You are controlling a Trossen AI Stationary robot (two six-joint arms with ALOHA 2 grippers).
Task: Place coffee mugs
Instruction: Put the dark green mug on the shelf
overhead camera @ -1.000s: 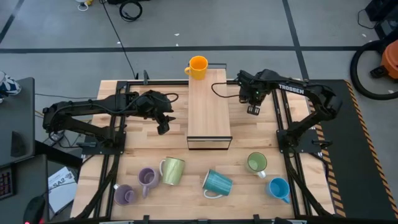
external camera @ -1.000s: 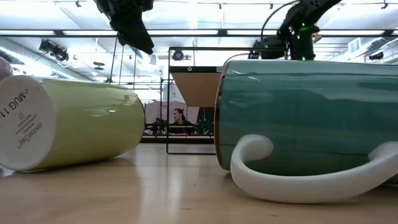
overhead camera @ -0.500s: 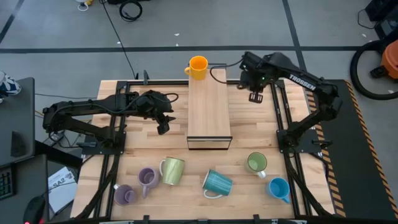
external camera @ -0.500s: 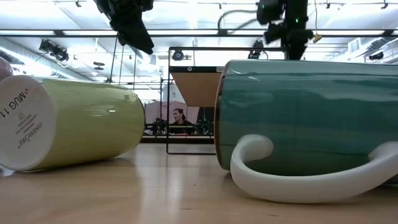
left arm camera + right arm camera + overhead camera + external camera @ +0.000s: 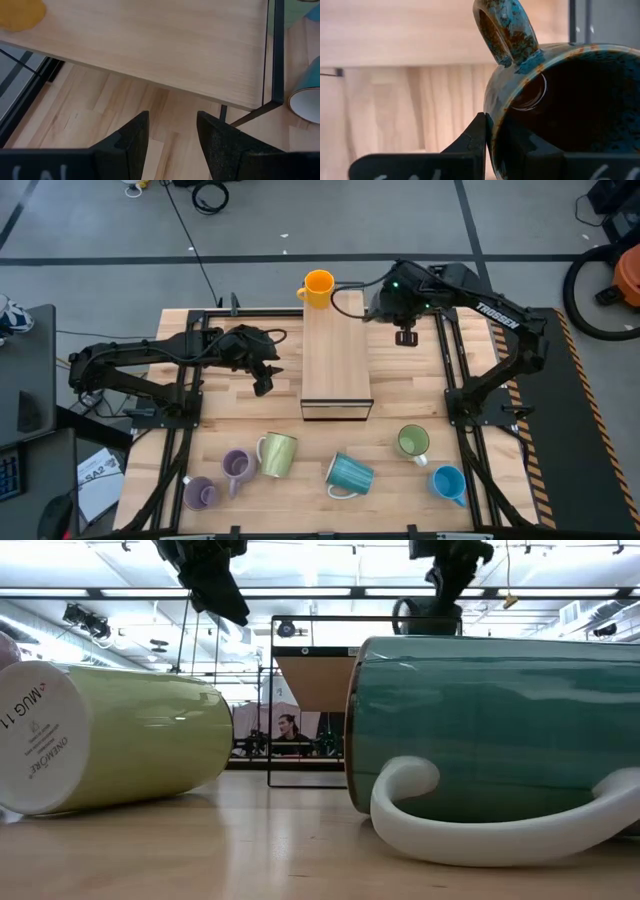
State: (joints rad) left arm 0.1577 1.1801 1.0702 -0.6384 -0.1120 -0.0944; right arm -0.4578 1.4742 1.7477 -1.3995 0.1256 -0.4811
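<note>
We're seeing the right gripper (image 5: 492, 145) clamping the rim of the dark teal mug (image 5: 560, 110), one finger outside the wall and one inside; the mug's speckled handle (image 5: 507, 30) is pointing away from the wrist. In the high view that gripper (image 5: 392, 302) is hovering by the far right corner of the wooden shelf (image 5: 336, 350), just right of the orange mug (image 5: 318, 287), which is standing upright at the shelf's far end.

The left gripper (image 5: 172, 135) is hanging open, holding nothing, over the table (image 5: 230, 405) just left of the shelf (image 5: 150, 55).

Along the table's near edge we're counting six more mugs. Two lilac mugs (image 5: 236, 465) (image 5: 199, 494) are sitting near the left corner. Just right of them, the pale yellow-green mug (image 5: 277, 453) is lying on its side. The ribbed teal mug (image 5: 350, 475) is also on its side, roughly in front of the shelf. The green mug (image 5: 412, 443) and the bright blue mug (image 5: 448, 483) are sitting to the right, near each other.

In the low view the yellow-green mug (image 5: 110, 735) and teal mug (image 5: 490, 740) are filling the foreground, with a person (image 5: 290, 730) far behind.
</note>
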